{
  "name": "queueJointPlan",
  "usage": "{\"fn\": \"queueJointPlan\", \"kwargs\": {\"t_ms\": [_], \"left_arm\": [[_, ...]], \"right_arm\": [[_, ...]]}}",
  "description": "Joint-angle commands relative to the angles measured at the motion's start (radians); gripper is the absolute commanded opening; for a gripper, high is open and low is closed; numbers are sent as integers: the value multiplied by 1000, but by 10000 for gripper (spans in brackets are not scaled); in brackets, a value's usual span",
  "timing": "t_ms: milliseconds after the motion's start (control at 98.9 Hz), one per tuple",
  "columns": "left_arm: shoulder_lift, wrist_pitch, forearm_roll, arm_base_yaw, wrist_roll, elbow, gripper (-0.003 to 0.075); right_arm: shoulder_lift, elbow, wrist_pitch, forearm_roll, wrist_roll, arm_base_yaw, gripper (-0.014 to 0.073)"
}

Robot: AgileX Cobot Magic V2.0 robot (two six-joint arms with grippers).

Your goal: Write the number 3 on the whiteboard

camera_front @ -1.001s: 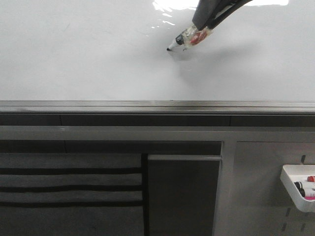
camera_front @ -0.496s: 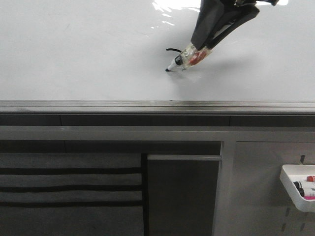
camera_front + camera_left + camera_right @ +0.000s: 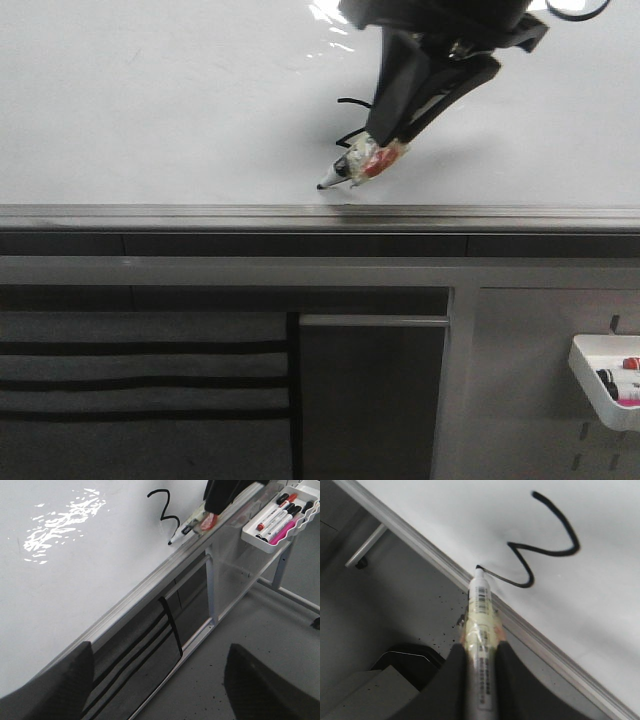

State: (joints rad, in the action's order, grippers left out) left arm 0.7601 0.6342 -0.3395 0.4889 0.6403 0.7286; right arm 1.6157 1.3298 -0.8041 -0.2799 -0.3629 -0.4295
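Note:
The whiteboard [image 3: 150,100] fills the upper front view, with its grey rail [image 3: 200,215] along the bottom edge. My right gripper [image 3: 385,145] is shut on a taped white marker [image 3: 355,165]. The marker's black tip touches the board just above the rail. The number 3 [image 3: 165,510] shows as a thin black line in the left wrist view. It also shows in the right wrist view [image 3: 555,550], its tail ending at the marker [image 3: 482,615] tip. In the front view my arm hides most of it. My left gripper [image 3: 160,690] is open and empty, below the board.
A white tray [image 3: 605,385] with several markers hangs on the grey pegboard panel at the lower right; it also shows in the left wrist view [image 3: 277,517]. Dark panels and metal frame bars lie under the rail. Glare patches mark the board.
My right gripper has moved the marker down and left across the board, from the 3's top to just above the rail, leaving black strokes behind it.

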Motion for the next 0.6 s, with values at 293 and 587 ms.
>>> {"fn": "queueJointPlan", "kwargs": {"t_ms": [293, 587], "left_arm": [[-3, -66, -28, -3, -13, 30, 503], [-3, -79, -31, -3, -13, 30, 503]], "right_arm": [[-311, -123, -88, -204, -382, -121, -7], [-449, -243, -122, -206, -394, -160, -7]]}}
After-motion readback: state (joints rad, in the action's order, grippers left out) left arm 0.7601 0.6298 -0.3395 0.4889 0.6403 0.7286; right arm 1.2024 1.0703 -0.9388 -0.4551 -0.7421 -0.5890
